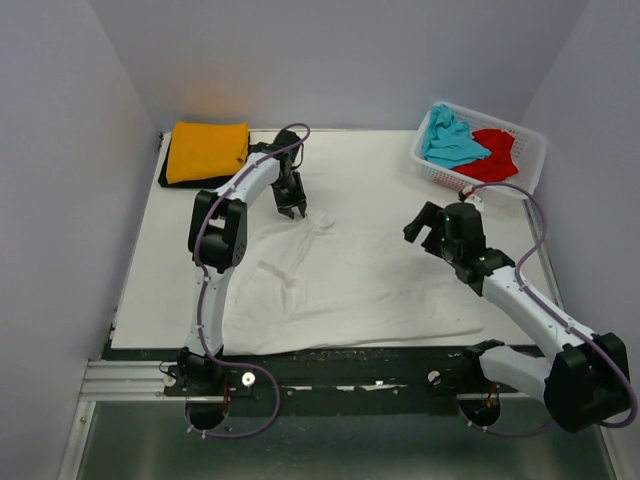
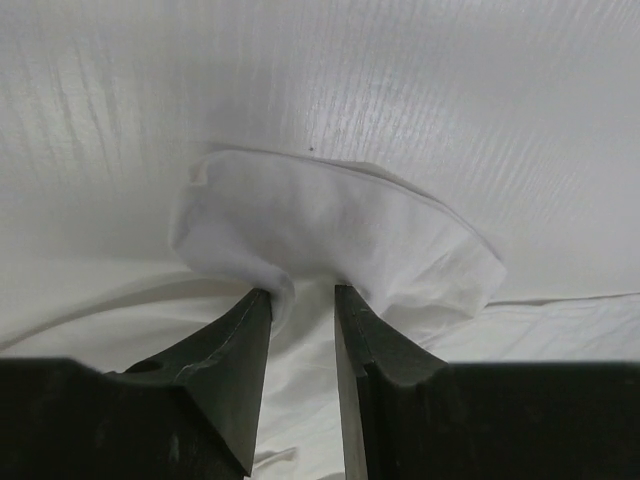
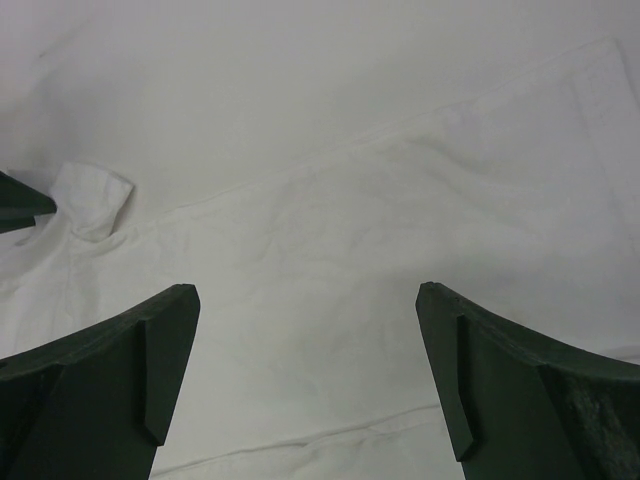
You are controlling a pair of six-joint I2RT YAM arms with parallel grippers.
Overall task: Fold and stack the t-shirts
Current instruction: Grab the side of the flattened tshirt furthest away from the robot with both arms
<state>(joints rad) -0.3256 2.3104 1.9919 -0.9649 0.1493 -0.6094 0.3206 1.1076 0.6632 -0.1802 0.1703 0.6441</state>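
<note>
A raised fold of the white t-shirt [image 2: 330,230] is being closed on by the left gripper [image 2: 302,300], the rest being spread on the surface [image 1: 370,150] beneath both grippers. The right gripper [image 3: 305,290] is held spread wide above it. Beyond and left of the left gripper the orange-yellow t-shirt [image 1: 207,150] is stacked on the black t-shirt [image 1: 190,184]; beyond the right gripper, the turquoise t-shirt [image 1: 450,140] and red t-shirt [image 1: 492,155] are seen in a white basket [image 1: 533,150].
</note>
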